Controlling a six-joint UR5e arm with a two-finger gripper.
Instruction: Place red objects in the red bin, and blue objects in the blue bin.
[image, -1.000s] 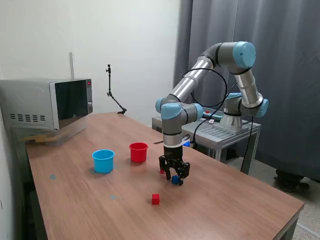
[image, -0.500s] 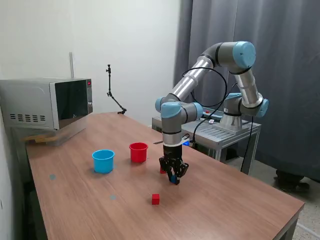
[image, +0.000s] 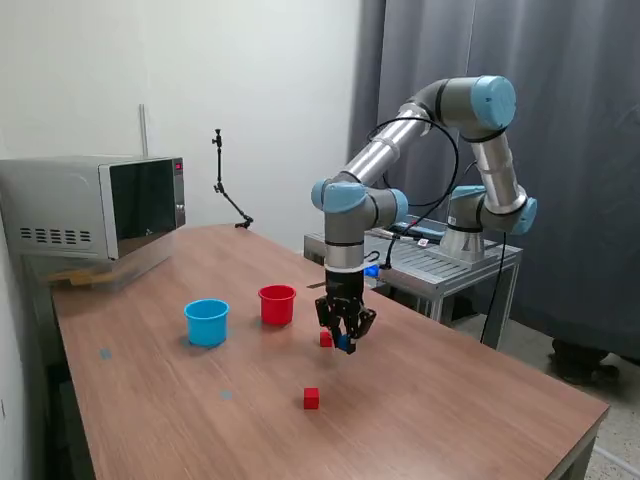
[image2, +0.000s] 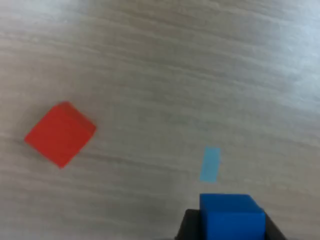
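Blue cube (image: 345, 344): pinched between the gripper's fingers and lifted clear of the desk; in the wrist view it (image2: 231, 216) sits between the two dark fingertips, its top face and one side visible; only one blue cube can be seen
Gripper (image: 343, 341): pointing straight down over the middle of the desk, toward its far edge; fingers pressed onto the blue cube from two sides; it hangs just above the wood, close to the farther red cube's spot
Red cube, far (image: 325, 339): on the desk just beside the gripper, on the exterior view's left of it, partly hidden by the fingers; in the wrist view it (image2: 60, 133) lies flat on the wood, turned corner-on, apart from the held cube
Red cube, near (image: 311, 398): alone on the desk, closer to the near edge, well apart from both cups
Red cup (image: 277, 304): upright, open end up, in the middle of the desk; near the gripper, on the exterior view's left of it
Blue cup (image: 207, 322): upright, just beside the red cup, further to the exterior view's left; the two do not touch
Blue mark (image2: 210, 164): small pale strip flat on the wood, close to the held cube in the wrist view
Desk (image: 450, 410): brown wood grain
Microwave (image: 95, 208): at the far left corner of the desk, door shut
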